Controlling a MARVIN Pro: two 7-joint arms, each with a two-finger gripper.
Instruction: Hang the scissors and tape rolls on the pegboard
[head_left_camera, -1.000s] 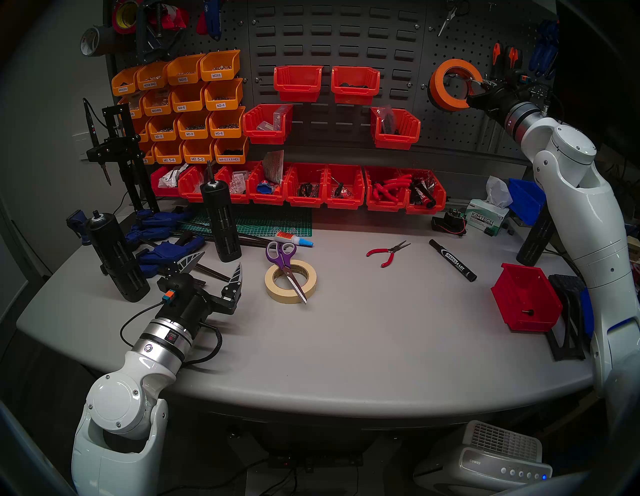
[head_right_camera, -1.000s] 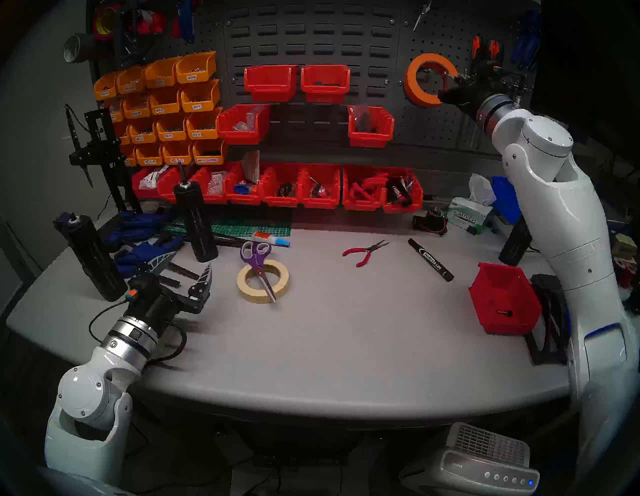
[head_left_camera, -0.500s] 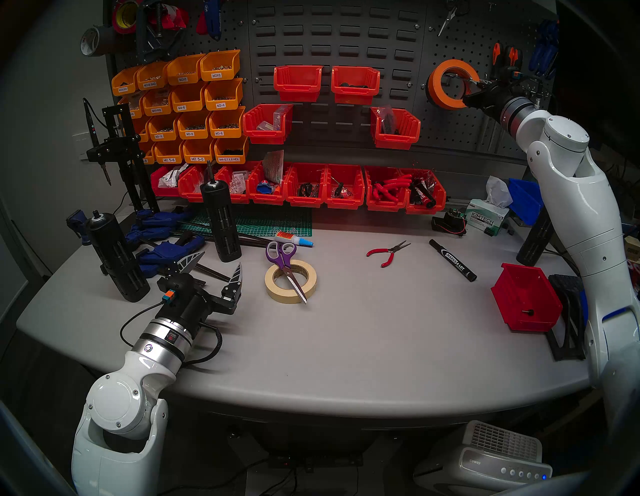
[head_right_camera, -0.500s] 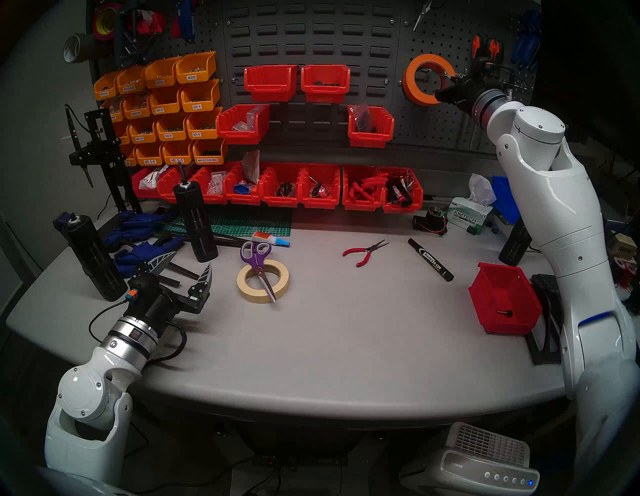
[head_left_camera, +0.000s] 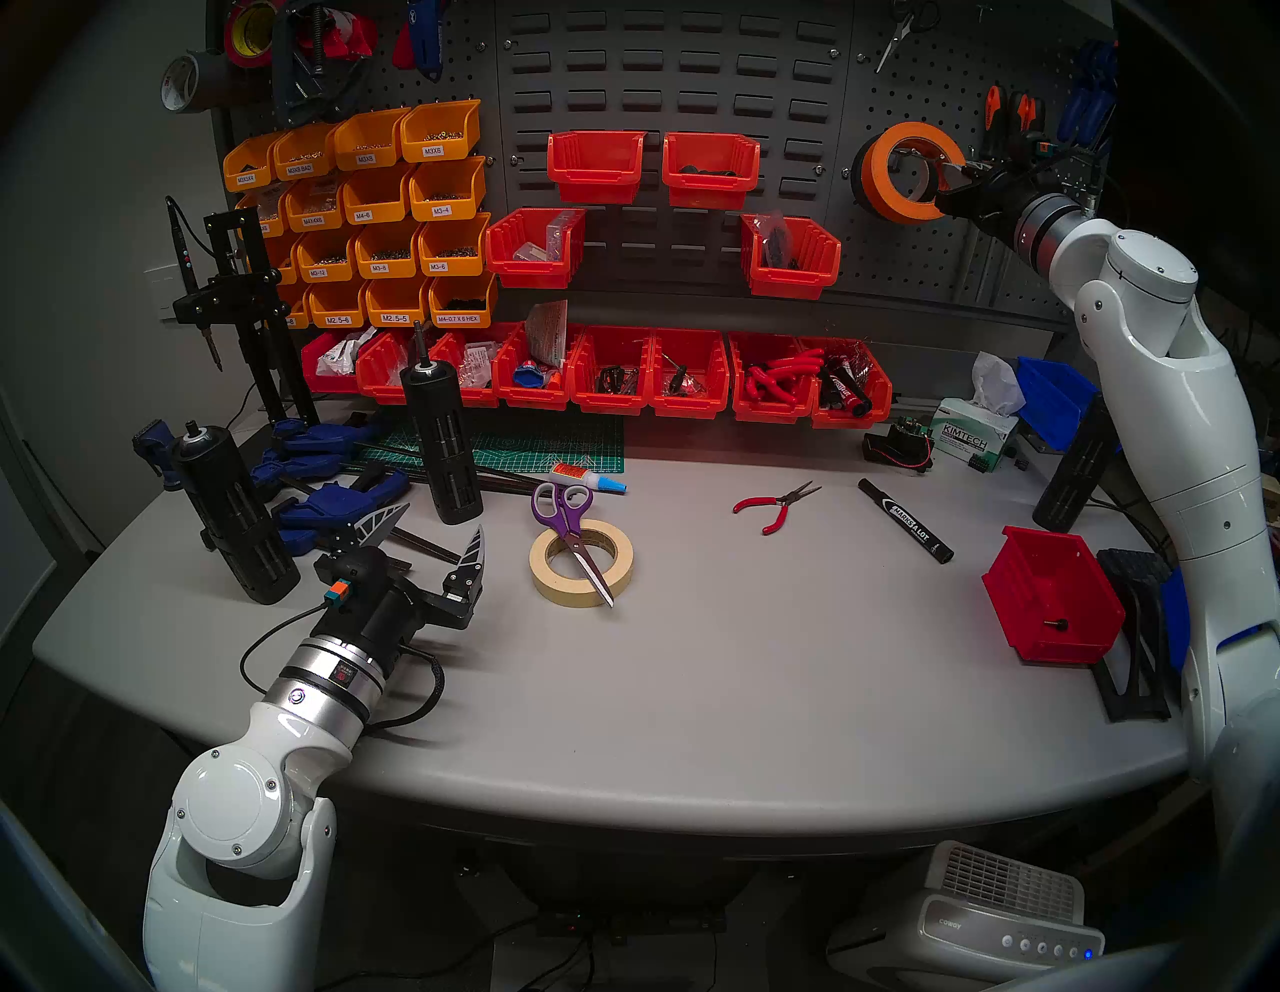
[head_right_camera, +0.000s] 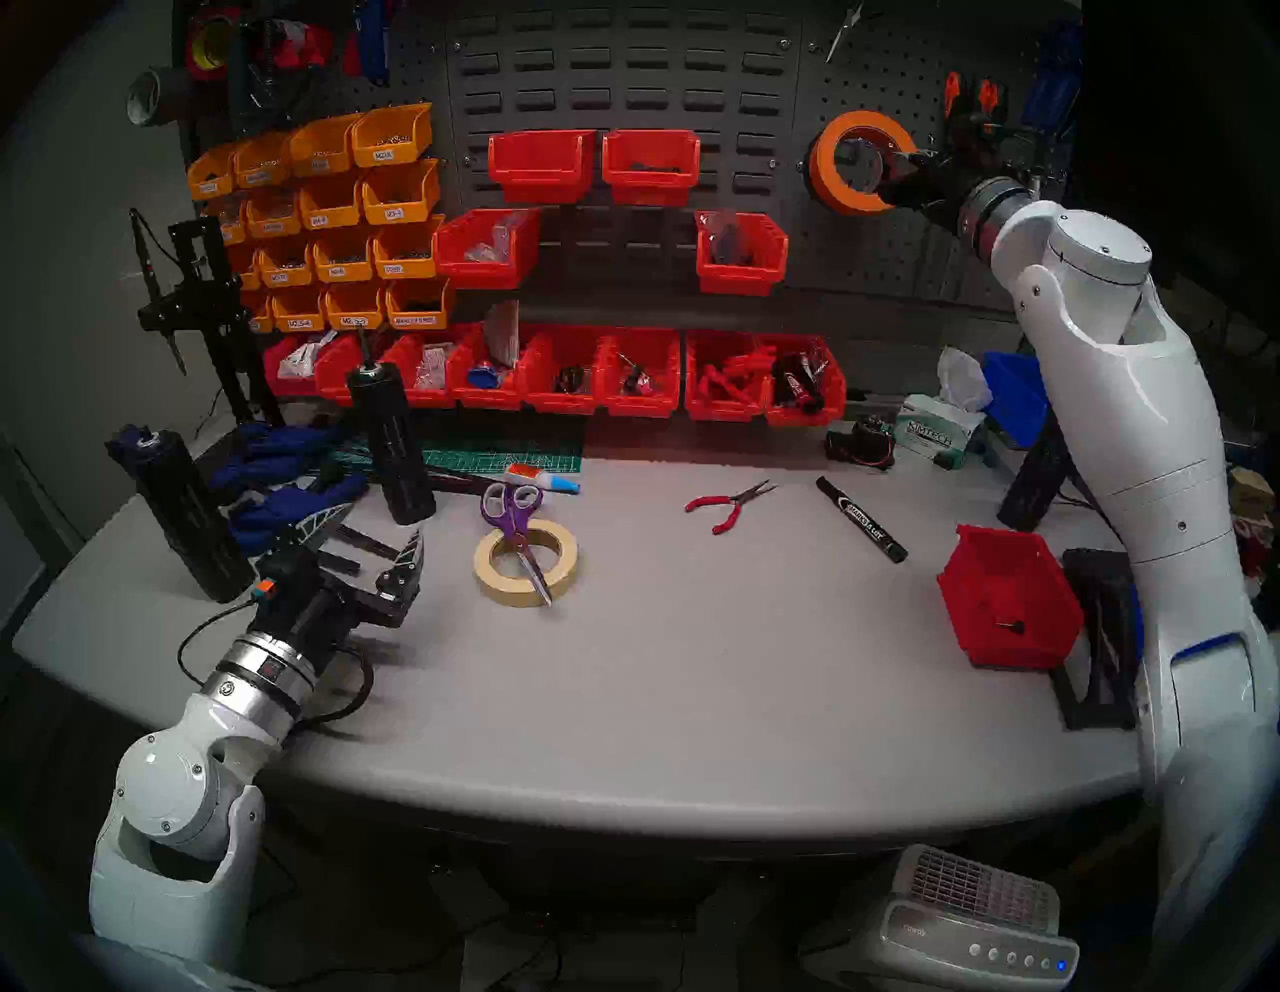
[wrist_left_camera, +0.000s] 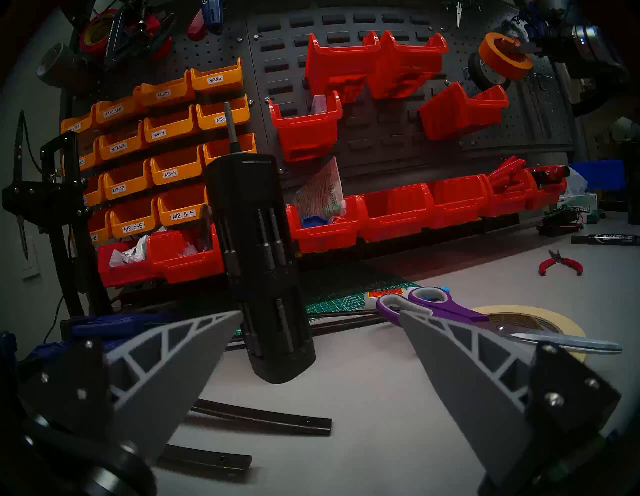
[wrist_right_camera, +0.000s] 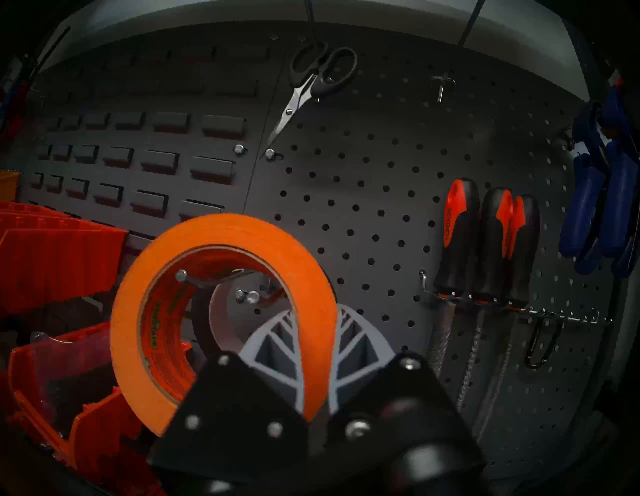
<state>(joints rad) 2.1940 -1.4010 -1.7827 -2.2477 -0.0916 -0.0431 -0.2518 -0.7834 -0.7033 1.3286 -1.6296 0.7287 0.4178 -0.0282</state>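
My right gripper is shut on the wall of the orange tape roll, held up against the pegboard. A metal hook's tip sits inside the roll's hole. Behind it hangs a black roll with a pale core. The purple-handled scissors lie across the beige tape roll on the table. My left gripper rests open just left of them, holding nothing.
Black-handled scissors, orange-and-black tool handles and blue tools hang near the roll. Red pliers, a marker, a red bin and black cylinder holders stand on the table.
The right arm's elbow swung a little left, then back right. The orange roll stayed at the hook and shifted only slightly. The left arm has not moved.
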